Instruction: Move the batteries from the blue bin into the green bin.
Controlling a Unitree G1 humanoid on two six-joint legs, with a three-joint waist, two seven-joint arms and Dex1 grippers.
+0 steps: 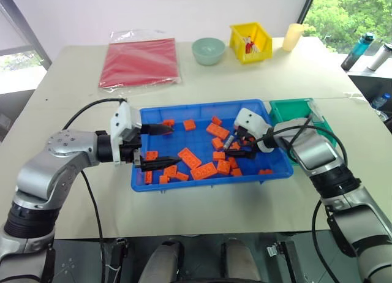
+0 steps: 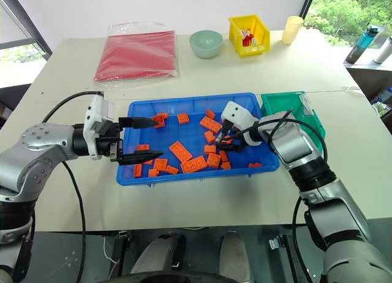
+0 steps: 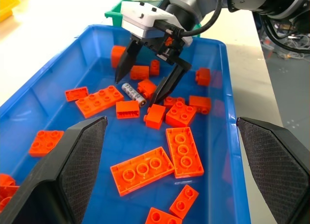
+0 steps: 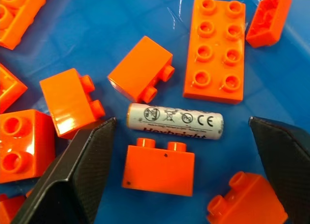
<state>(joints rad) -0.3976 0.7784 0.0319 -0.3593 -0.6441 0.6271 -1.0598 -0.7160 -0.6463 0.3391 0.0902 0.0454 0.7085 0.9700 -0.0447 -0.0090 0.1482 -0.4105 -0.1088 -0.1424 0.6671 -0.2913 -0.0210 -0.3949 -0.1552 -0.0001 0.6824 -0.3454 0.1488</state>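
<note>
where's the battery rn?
The battery lies flat in the blue bin, right-hand part, among orange bricks, between the open right hand's fingers.

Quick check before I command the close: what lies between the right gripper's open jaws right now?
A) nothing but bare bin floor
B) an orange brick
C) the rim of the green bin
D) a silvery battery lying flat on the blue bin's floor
D: the right wrist view shows the battery lying flat on the blue bin floor among orange bricks, between the open jaws of the right gripper, not yet gripped.
</note>
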